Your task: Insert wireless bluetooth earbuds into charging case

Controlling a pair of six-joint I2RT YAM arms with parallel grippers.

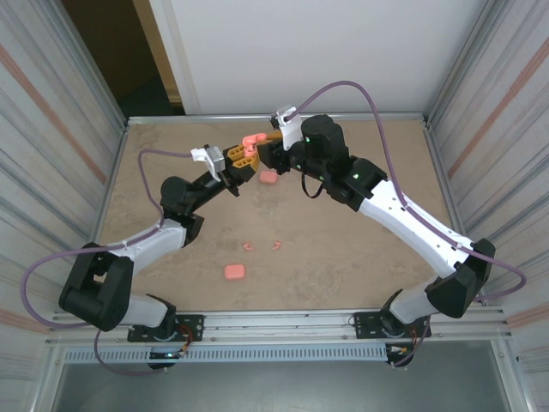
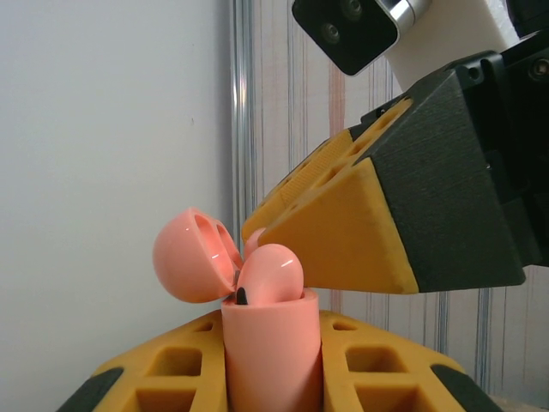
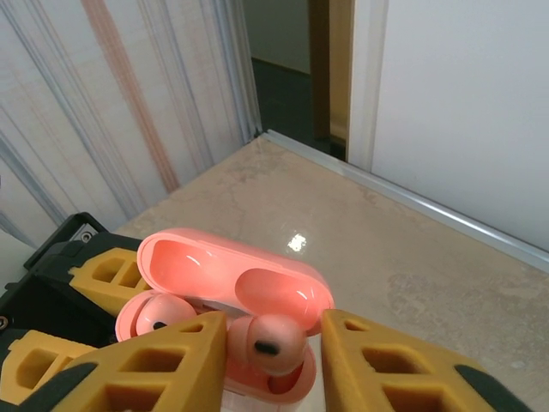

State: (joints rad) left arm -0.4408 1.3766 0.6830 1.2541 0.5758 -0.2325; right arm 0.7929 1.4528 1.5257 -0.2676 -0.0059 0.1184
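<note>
Bright, even light
Soft shadows; a small glare spot on the tabletop (image 3: 386, 275); close-up jaws slightly blurred

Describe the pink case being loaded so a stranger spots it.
At the far edge of the table, the left gripper faces the right gripper. The left holds a pink case raised, lid open; two other cases lie on the table.

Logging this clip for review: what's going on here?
The left gripper holds an open pink charging case upright above the table. The right gripper is over it, jaws slightly apart around an earbud standing in one slot. Another earbud sits in the other slot. Two loose earbuds and two more cases lie on the table.
</note>
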